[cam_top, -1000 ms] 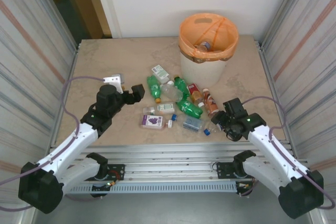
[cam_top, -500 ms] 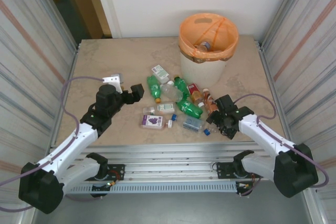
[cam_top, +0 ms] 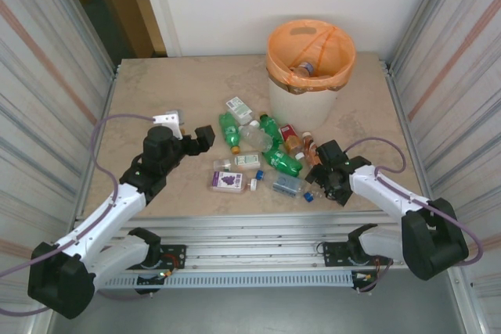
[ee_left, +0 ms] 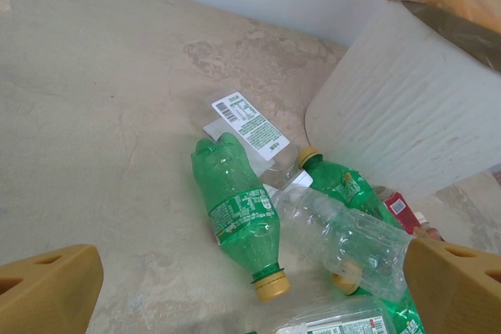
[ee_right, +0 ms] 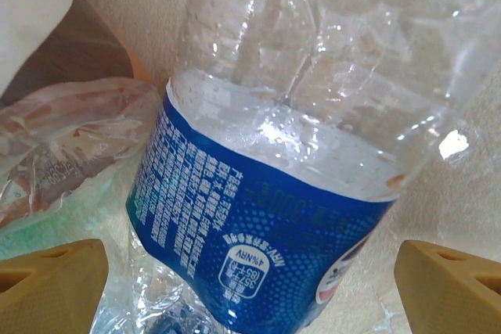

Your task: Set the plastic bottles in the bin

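left tool (ee_left: pixel 252 291) spread wide, near a green bottle (ee_left: pixel 235 209); right tool (ee_right: pixel 250 287) spread either side of a clear blue-labelled bottle (ee_right: pixel 266 193)

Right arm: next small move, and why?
Probably close the right gripper on the clear blue-labelled bottle. Its fingers stand open on either side of the bottle's body, which sits roughly centred between them, so a grip looks ready.

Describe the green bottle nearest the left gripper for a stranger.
Find the orange-lined cream bin at the back. A heap of bottles lies in front of it. Yours is the leftmost green bottle, yellow cap towards the near edge, a clear crushed bottle at its right.
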Robot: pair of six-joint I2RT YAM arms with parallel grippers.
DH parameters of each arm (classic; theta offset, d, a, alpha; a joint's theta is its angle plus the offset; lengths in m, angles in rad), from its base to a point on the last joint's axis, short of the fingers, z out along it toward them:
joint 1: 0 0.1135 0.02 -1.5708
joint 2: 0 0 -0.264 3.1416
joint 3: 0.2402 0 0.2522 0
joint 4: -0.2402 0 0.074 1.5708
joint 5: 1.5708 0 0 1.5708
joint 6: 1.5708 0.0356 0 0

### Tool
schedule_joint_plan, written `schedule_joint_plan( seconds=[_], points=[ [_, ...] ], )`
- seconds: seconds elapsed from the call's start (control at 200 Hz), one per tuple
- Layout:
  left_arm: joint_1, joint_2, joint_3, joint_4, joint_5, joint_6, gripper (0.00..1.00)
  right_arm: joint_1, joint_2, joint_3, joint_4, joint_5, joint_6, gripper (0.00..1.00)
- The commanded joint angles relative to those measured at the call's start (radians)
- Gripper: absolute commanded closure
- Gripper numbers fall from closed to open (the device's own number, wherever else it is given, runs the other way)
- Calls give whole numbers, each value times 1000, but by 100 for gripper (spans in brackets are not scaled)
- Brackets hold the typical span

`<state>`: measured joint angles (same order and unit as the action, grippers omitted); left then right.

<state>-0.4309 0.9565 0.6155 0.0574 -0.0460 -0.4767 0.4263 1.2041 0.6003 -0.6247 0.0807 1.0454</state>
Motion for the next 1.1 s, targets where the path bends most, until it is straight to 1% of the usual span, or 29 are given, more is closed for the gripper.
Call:
schedule_joint_plan(
  seconds=[0.0, 0.275, 0.416, 0.551, 0.982, 1.092],
  points=[
    [11, -19, -4, 17, 2, -5, 1, 2, 12, 29, 10, 42, -21, 7],
    [12, -22, -12, 18, 3, -9, 1, 2, 59, 34, 33, 43, -27, 8],
    [12, -18, -11, 22, 2, -8, 1, -3, 70, 27, 32, 50, -30, 11],
    [12, -18, -12, 21, 3, -9, 1, -14, 73, 14, 47, 44, -36, 16],
    [14, -24, -16, 19, 2, -9, 1, -32, 124, -7, 85, 9, -41, 14],
    [14, -25, -19, 18, 0, -9, 1, -31, 138, -2, 84, 3, -37, 17]
  ],
)
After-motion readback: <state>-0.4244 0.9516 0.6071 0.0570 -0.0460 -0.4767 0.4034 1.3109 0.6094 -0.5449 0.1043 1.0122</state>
